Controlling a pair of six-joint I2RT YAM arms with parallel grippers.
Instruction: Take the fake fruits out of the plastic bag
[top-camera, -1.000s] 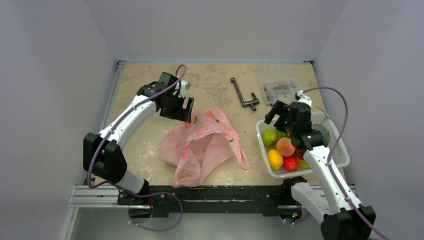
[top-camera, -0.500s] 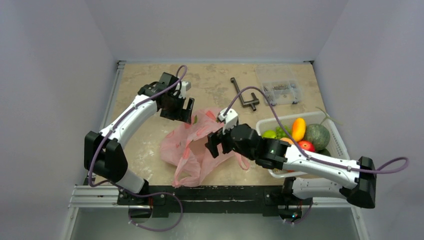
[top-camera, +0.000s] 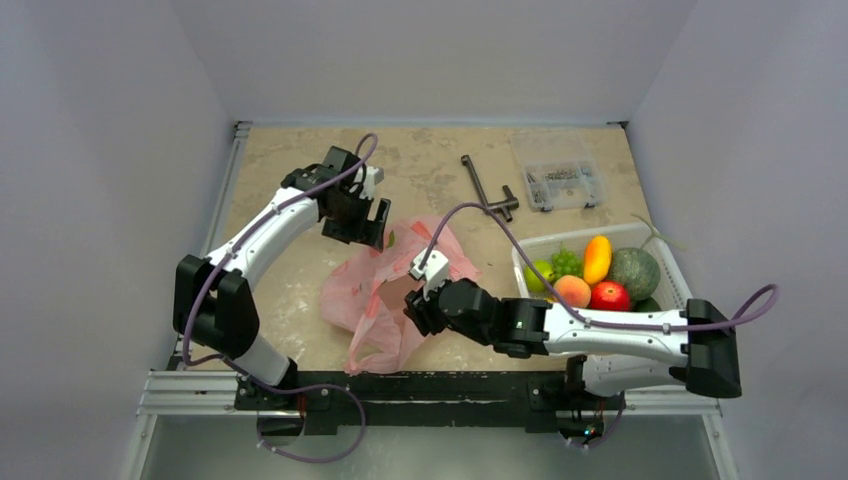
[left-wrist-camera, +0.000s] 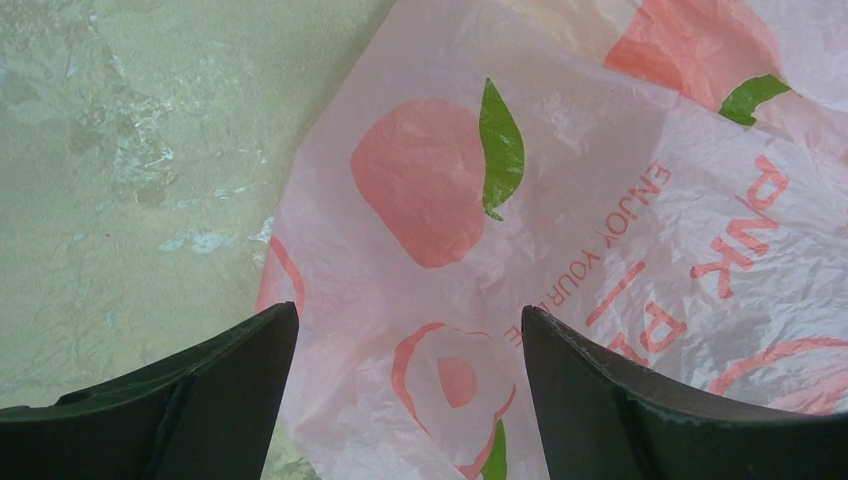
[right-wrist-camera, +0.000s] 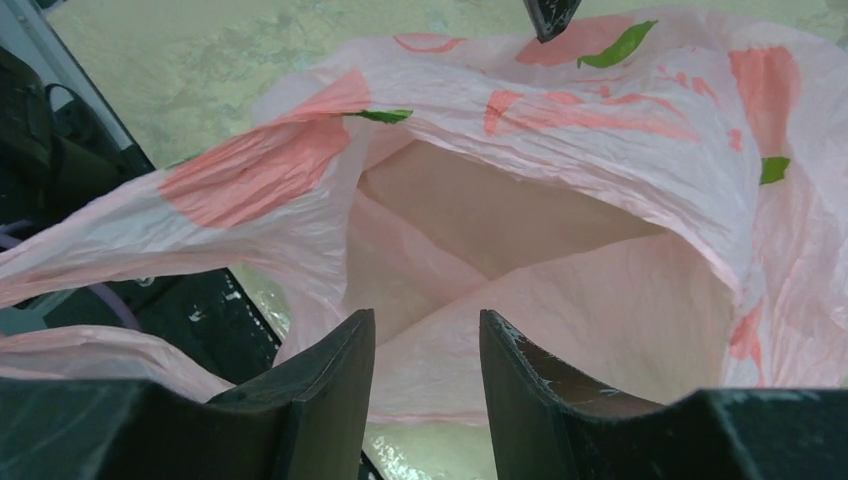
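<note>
- The left tool is held over the far left corner of the plastic bag. In the left wrist view its fingers are spread wide, nothing is gripped, and the printed film is seen flat below them.
- The plastic bag lies crumpled on the tabletop, with its mouth turned toward the right tool.
- The right tool is placed at this mouth, its fingers a little apart and nothing between them. In the right wrist view only bare pink film is seen inside; no fruit can be found there, though the deepest folds are hidden.
- In the white basket, well apart to the right, the apple, grape bunch, peach and melon are seen among other fruits.
- The removing is judged to be nearly or fully done; only a check of the bag seems to be left.
</note>
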